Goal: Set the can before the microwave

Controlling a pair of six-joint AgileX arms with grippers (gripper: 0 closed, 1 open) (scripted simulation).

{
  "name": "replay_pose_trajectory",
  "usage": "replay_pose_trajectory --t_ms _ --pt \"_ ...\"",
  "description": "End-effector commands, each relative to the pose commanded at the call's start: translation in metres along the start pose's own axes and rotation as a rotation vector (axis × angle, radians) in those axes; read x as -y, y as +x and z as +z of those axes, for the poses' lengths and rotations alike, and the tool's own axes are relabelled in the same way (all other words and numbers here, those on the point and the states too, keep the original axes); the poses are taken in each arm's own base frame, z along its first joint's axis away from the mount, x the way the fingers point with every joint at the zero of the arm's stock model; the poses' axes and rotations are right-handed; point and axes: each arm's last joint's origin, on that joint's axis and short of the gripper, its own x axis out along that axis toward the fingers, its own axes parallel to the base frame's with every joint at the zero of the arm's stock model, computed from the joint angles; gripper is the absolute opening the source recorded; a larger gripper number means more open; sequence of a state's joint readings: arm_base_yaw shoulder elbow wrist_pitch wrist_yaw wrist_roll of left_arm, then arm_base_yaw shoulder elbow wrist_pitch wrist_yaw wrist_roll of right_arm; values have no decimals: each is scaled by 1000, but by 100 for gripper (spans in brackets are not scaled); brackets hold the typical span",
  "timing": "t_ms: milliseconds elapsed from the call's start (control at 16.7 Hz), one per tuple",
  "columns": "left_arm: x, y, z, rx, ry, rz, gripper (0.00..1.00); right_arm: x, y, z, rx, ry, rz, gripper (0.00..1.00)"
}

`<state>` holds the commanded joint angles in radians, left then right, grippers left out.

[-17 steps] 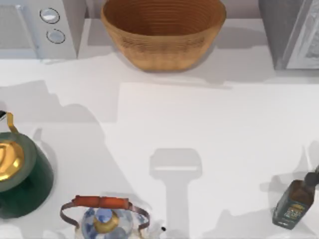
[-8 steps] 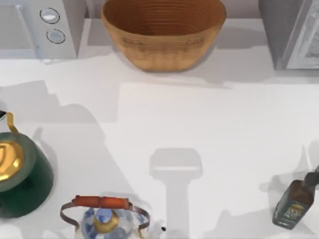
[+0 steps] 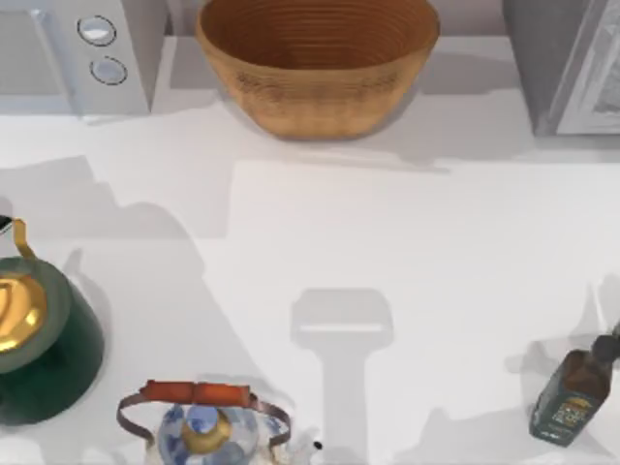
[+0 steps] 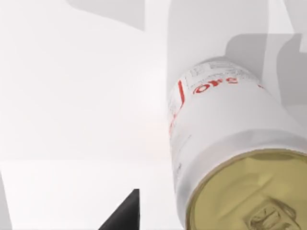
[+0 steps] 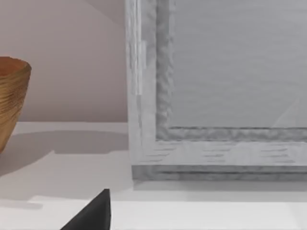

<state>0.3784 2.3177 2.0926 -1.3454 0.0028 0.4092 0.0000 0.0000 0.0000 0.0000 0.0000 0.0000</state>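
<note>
Facing the left wrist camera, white can (image 4: 225, 139), partial red lettering unreadable; finger state untellable.

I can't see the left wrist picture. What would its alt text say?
A white can with red lettering on its label and a dull gold lid seen close up, above a plain white table crossed by grey shadows. A dark finger tip of the left arm's jaws juts in at the picture's edge, apart from the can.
</note>
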Motion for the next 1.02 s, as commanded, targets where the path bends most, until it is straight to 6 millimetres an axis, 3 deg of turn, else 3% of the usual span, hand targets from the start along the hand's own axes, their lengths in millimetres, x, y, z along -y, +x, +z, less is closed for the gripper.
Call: replay_pose_trajectory --t_ms 600,840,1020 --pt "0 0 1 -9 1 -4 100 0 0 0 0 0 0 100" --pt "-1 -31 1 5 1 3 100 0 0 0 0 0 0 100" --pt "0 -40 0 0 1 0 100 0 0 0 0 0 0 100"
